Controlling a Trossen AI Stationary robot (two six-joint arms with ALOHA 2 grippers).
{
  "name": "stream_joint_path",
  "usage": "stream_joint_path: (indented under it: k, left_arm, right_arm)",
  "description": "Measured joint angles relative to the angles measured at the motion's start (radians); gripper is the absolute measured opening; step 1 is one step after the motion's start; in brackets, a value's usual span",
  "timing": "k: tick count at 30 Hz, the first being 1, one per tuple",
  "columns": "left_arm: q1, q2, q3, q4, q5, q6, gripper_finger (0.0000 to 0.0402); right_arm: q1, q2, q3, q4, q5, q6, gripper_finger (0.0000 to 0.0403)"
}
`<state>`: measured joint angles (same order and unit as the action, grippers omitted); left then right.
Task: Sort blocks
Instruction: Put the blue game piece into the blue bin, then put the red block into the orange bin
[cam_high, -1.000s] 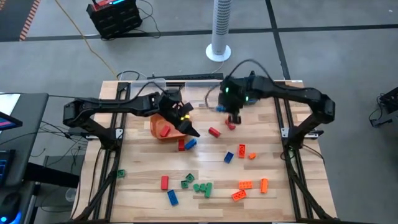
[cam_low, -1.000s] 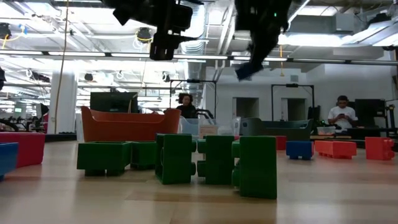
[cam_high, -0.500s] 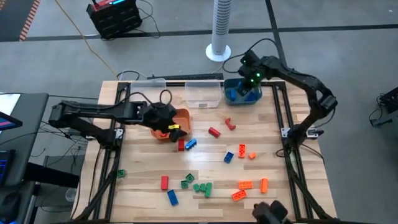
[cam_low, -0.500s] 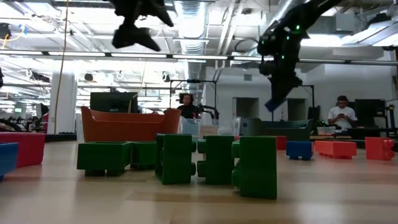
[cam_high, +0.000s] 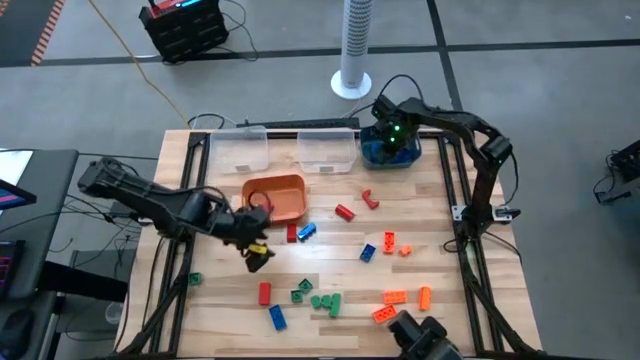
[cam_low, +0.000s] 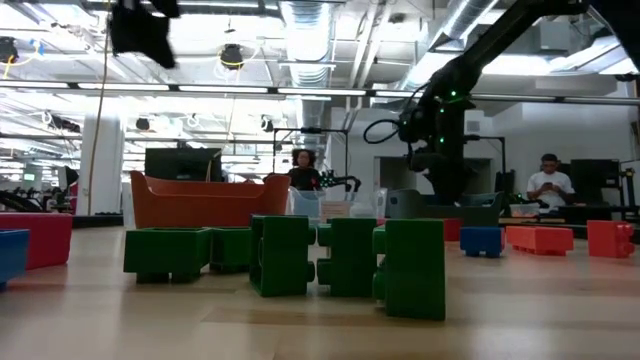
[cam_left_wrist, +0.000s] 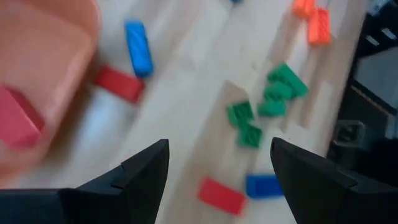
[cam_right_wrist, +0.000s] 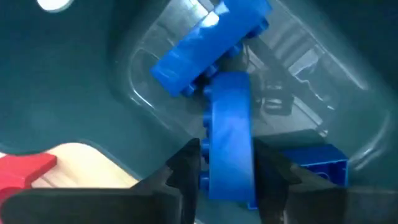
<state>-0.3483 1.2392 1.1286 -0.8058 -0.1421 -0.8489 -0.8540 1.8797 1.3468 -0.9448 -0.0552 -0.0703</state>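
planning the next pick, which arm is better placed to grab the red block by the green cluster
Left. Its claw is open and hovers just above that red block, while the right claw is over the teal bin, letting go of a blue block.

My left gripper (cam_high: 256, 256) withdrawn from orange bin (cam_high: 277, 198) toward table front; right gripper (cam_high: 392, 150) lowered blue block (cam_right_wrist: 230, 146) into teal bin (cam_high: 411, 155).

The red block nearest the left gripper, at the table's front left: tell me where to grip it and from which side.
Take the red block across its two long sides, coming straight down. It lies flat and alone, long axis running front to back, with bare wood on both flanks. The left gripper hovers just behind it with its fingers apart.
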Motion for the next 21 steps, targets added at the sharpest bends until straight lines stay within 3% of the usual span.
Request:
stream_joint_path:
  k: [9, 15, 21]
  left_arm:
    - [-0.171, 0.029, 0.0, -0.057, 0.111, -0.21, 0.0272]
    - [-0.262, 0.114, 0.0, -0.088, 0.111, -0.267, 0.0272]
    - [-0.248, 0.236, 0.0, -0.085, 0.191, -0.515, 0.0272]
  right_arm:
    - [0.0, -0.112, 0.0, 0.048, 0.007, 0.01, 0.0227]
    - [0.023, -0.276, 0.0, 0.073, 0.036, 0.04, 0.0234]
    - [0.129, -0.454, 0.0, 0.069, 0.069, 0.07, 0.0234]
